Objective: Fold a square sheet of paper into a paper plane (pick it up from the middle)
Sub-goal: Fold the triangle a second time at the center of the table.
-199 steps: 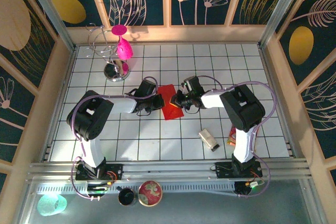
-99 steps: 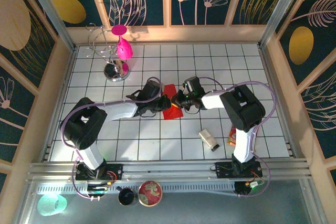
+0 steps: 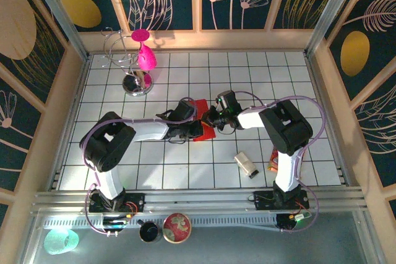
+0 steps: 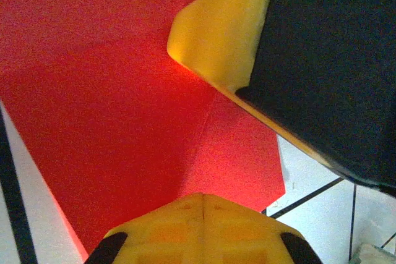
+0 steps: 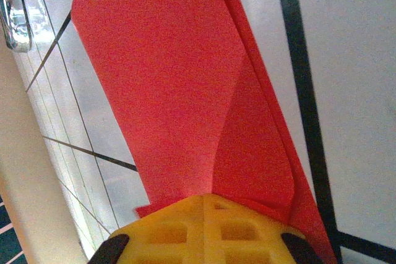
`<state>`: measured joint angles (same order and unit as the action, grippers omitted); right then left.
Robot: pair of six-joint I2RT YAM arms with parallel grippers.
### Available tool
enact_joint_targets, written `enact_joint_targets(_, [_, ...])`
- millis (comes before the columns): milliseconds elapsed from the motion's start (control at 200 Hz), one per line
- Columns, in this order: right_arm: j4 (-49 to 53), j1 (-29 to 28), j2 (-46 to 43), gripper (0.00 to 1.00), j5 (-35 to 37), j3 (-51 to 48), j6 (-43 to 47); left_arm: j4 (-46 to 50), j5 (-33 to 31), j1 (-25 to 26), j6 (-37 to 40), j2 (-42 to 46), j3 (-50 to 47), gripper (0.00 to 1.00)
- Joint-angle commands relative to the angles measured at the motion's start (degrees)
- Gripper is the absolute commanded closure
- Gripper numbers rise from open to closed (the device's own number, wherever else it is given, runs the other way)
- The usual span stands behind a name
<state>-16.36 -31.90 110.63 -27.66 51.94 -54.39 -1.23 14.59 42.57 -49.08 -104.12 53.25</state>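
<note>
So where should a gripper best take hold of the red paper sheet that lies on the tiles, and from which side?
Probably at the loose edge of the folded flap on the red sheet: the rest lies flat on the tiles, leaving nothing to pinch. Come in low from that flap's open side, sliding under the top layer.

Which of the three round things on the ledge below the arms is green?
The pale green cup, alone at the far left; the black cup and the red patterned disc sit together further right.
</note>
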Motion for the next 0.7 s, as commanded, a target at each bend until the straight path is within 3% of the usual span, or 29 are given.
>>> enact_joint_targets(0, [7.0, 0.2, 3.5, 0.98, 4.0, -3.0, -0.2, 3.0, -0.5, 0.3, 1.7, -0.8, 1.8, 0.96])
enact_joint_targets(310, [7.1, 0.2, 3.6, 0.98, 4.2, -3.1, -0.3, 8.2, -3.7, 0.4, 4.5, -1.8, 4.1, 0.96])
enact_joint_targets(696, [7.5, 0.3, 3.7, 0.98, 4.3, -2.9, 0.0, 8.0, -4.3, 0.4, 4.7, -2.3, 3.0, 0.97])
